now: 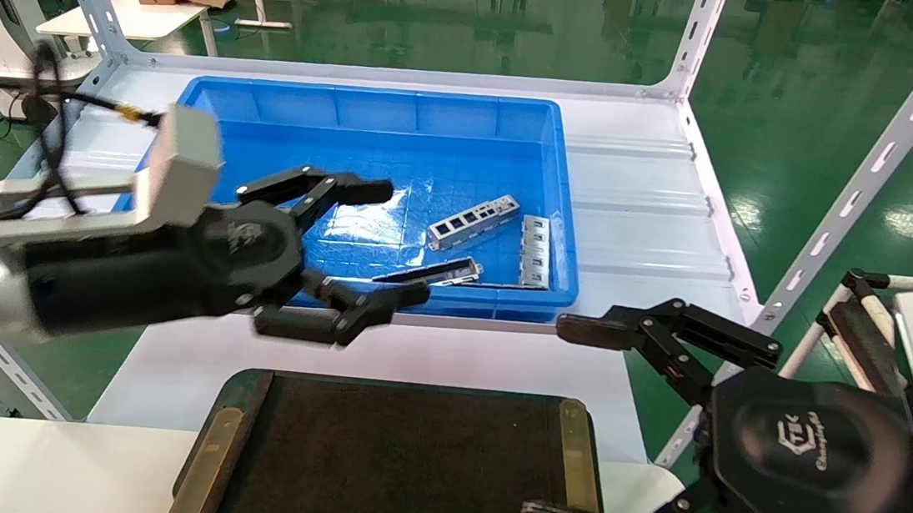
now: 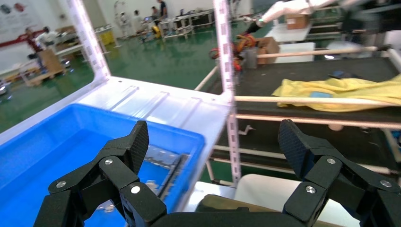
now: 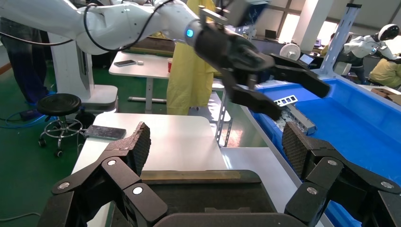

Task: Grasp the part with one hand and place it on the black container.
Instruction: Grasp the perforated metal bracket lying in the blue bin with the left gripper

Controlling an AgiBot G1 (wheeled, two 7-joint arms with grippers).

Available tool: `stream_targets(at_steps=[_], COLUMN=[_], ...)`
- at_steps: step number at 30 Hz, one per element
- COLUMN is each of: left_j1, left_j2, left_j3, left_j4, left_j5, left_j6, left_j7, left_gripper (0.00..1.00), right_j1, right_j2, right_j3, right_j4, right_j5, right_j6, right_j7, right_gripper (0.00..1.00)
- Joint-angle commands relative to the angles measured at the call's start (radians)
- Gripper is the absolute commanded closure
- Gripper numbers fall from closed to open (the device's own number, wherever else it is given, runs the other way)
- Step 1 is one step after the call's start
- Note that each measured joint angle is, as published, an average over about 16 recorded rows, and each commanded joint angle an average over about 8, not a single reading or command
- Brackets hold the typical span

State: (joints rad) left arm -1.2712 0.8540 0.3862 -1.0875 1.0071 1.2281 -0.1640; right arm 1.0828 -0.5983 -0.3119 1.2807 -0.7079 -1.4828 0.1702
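The part [image 1: 472, 222], a slim light-silver channel with a row of rectangular cutouts, lies in the blue bin [image 1: 370, 110]; it also shows in the right wrist view [image 3: 287, 100]. My left gripper [image 1: 405, 241] hangs open over the bin's front left, a short way from the part, with nothing between its fingers. The black container [image 1: 402, 469] sits on the white table nearest me, and its surface is bare [image 3: 198, 194]. My right gripper [image 1: 558, 421] stands open and empty beside the container's right edge. In the left wrist view the open gripper [image 2: 213, 144] looks past the bin's corner [image 2: 189, 137].
A darker slim metal bar [image 1: 430, 272] and a flat slotted plate [image 1: 535, 251] lie in the bin near the part. White perforated shelf posts [image 1: 856, 194] rise at the right and back of the metal shelf [image 1: 638, 199]. A phone [image 3: 105, 132] lies on the white table.
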Motion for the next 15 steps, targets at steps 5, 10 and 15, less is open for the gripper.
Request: stream_targets(at_steps=[5, 10, 15], left_j1=[-0.084, -0.163, -0.233], left_j2=[0.101, 0.195, 0.286], left_j3=[0.049, 0.086, 0.115], left_j4=[0.124, 0.273, 0.437], left_j5=[0.087, 0.158, 0.217], left_j6=[-0.066, -0.127, -0.188], left_j7=[0.0, 0.026, 0.073], left_gripper=[0.0, 0.0, 0.0], right_j1=[0.0, 0.0, 0.0], right_j2=[0.0, 0.0, 0.0], right_j3=[0.0, 0.0, -0.001], right_j4=[0.0, 0.0, 0.0], right_j5=[0.0, 0.0, 0.0], right_j6=[0.0, 0.0, 0.0], right_j7=[0.0, 0.0, 0.0], right_gripper=[0.0, 0.0, 0.0])
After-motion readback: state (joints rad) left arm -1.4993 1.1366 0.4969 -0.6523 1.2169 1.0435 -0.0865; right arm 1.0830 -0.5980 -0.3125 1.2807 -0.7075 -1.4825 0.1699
